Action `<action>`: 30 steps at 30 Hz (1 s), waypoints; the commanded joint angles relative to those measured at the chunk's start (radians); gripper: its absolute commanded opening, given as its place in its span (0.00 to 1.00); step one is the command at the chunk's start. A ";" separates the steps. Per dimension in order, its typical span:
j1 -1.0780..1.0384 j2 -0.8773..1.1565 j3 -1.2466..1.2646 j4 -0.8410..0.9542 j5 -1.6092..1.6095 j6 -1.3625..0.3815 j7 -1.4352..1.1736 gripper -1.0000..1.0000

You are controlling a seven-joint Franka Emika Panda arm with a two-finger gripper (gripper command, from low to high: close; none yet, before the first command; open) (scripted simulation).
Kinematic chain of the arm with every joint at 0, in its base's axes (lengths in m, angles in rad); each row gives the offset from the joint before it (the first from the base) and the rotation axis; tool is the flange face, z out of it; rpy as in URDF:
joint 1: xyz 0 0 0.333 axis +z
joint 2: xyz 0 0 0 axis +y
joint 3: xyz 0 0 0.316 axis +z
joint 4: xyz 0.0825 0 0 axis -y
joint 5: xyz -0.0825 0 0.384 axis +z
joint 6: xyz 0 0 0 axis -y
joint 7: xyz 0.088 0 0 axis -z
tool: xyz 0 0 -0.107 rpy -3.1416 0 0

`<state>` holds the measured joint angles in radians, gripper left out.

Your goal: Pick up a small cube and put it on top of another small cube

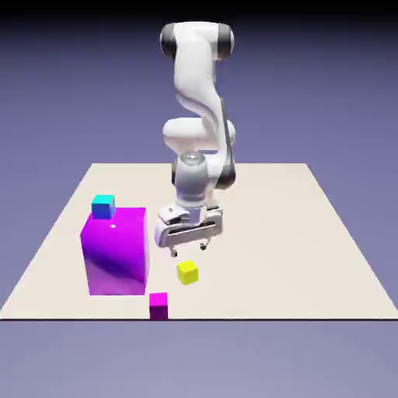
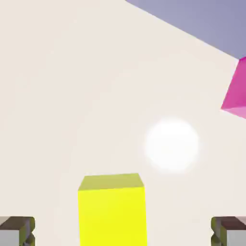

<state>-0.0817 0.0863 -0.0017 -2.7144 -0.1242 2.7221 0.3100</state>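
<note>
Exterior view: fixed, raised, looks down across the whole table (image 1: 326, 256) with the yellow cube (image 1: 186, 273) near its front, arm behind it. Hand view: rides the hand, close above that yellow cube (image 2: 113, 211), looking down along the fingertips (image 2: 17, 231). Both share the yellow cube, bare tabletop beside it, and one magenta block (image 2: 236, 91).

Two small cubes sit on the one desk (image 1: 311, 233): one yellow cube (image 1: 186, 273) and one small magenta cube (image 1: 158, 305). One big magenta block (image 1: 115, 250) (far larger than the cubes) stands at nine o'clock from the yellow one, with one small cyan cube on top. One arm carries one claw (image 1: 189, 247).
</note>
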 commanded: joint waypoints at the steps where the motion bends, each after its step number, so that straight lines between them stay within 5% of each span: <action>1: 0.005 0.036 -0.007 0.005 -0.007 0.031 0.006 0.50; 7: 0.030 0.239 -0.047 0.032 -0.048 0.207 0.040 0.50; 8: 0.030 0.239 -0.047 0.032 -0.048 0.207 0.040 0.00; 17: 0.000 0.000 0.000 0.000 0.000 0.000 0.000 0.00; 30: 0.149 -0.320 -0.441 0.347 -0.062 -0.529 -0.247 0.00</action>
<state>0.0671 -0.2336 -0.4425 -2.3672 -0.1837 2.1922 0.0619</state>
